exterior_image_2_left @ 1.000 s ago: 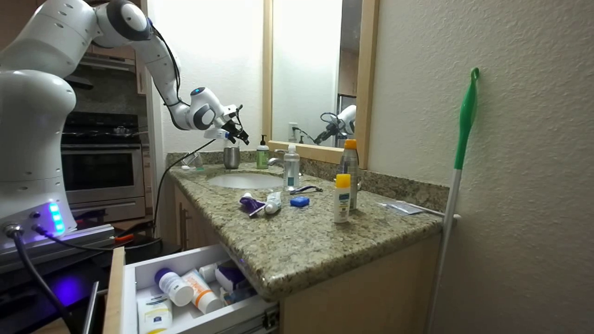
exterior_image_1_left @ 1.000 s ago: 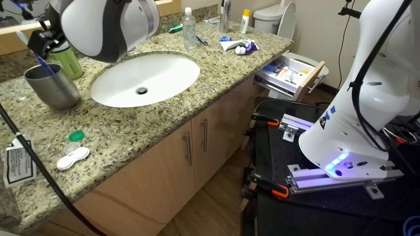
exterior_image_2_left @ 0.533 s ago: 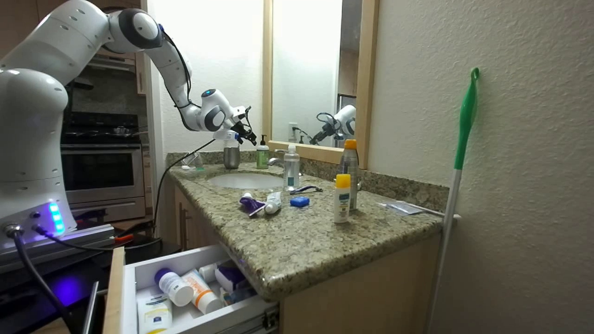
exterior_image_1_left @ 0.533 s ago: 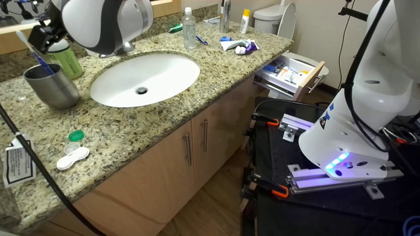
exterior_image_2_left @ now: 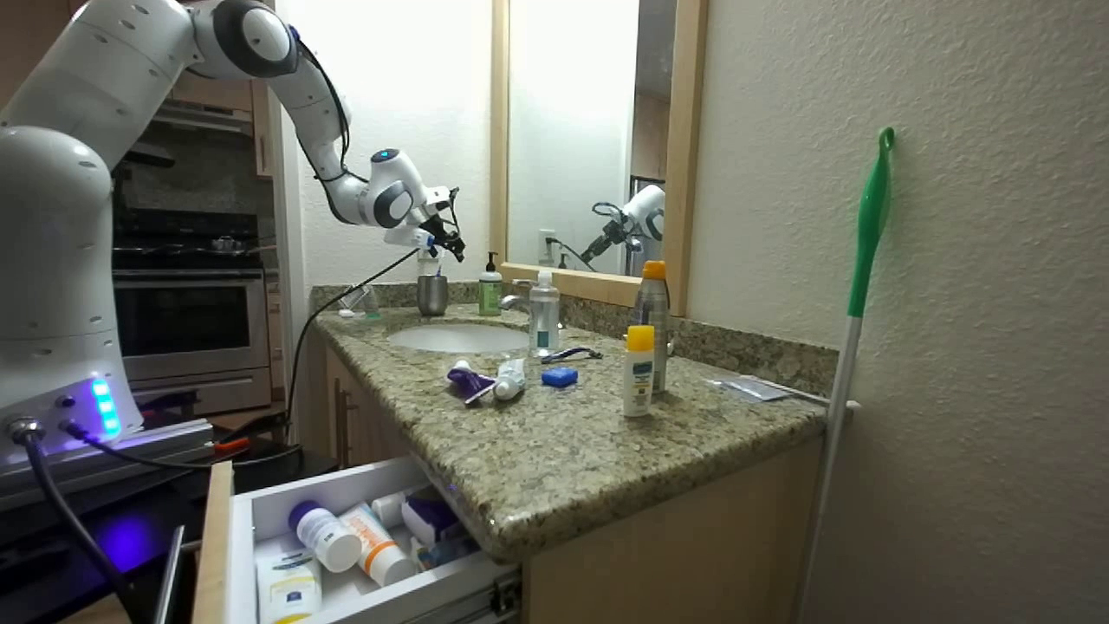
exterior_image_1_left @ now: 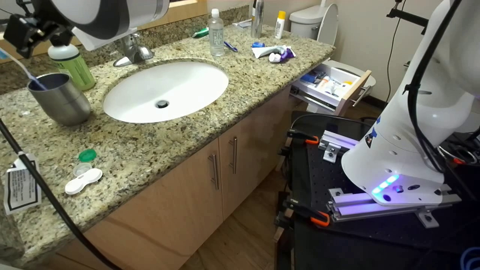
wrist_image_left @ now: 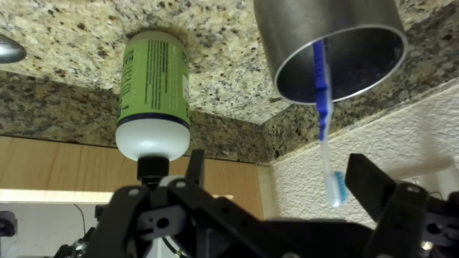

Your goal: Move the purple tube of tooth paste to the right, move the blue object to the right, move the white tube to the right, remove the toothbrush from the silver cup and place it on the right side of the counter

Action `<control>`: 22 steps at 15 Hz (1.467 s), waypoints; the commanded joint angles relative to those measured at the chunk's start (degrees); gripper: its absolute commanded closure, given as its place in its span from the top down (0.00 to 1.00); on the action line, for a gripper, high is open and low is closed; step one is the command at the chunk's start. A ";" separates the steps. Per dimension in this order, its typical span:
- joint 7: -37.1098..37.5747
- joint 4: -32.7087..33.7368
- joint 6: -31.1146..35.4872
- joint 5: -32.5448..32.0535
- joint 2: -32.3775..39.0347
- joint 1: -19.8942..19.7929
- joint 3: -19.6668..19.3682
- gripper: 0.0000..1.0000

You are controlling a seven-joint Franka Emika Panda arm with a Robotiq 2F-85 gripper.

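We judge three of the four parts done, the last one only at its start. Well apart from the claw (wrist_image_left: 281,175), beyond the sink (exterior_image_1_left: 180,86), the purple tube of tooth paste (exterior_image_2_left: 470,382), the white tube (exterior_image_2_left: 511,374) and the blue object (exterior_image_2_left: 559,377) lie near one another on the bench (exterior_image_2_left: 537,451); we take their moves as finished, though nothing marks exactly where each ought to stop. What is left is the toothbrush (wrist_image_left: 323,122): it is not yet out of the silver cup (wrist_image_left: 322,16), and leans against the rim with its bristled end showing between the claw's jaws in the wrist view, nearer to one jaw; we cannot tell whether the two touch. The claw is spread wide and has hold of nothing. The cup stands upright just below the claw, and the green soap bottle (wrist_image_left: 154,96) stands near the claw on the side of the other jaw. As we read it, gripping the toothbrush, lifting it clear of the cup and laying it on the right side of the bench all remain to be done.
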 commanded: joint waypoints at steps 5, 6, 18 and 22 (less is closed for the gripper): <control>-0.60 -1.17 -6.33 -0.36 -3.02 -1.05 0.33 1.00; -0.66 -1.31 -8.48 -0.23 -3.96 -1.44 0.56 1.00; -3.43 6.58 -20.14 2.82 -0.39 8.04 -6.89 1.00; -2.50 5.91 -18.67 2.43 0.44 9.48 -8.33 1.00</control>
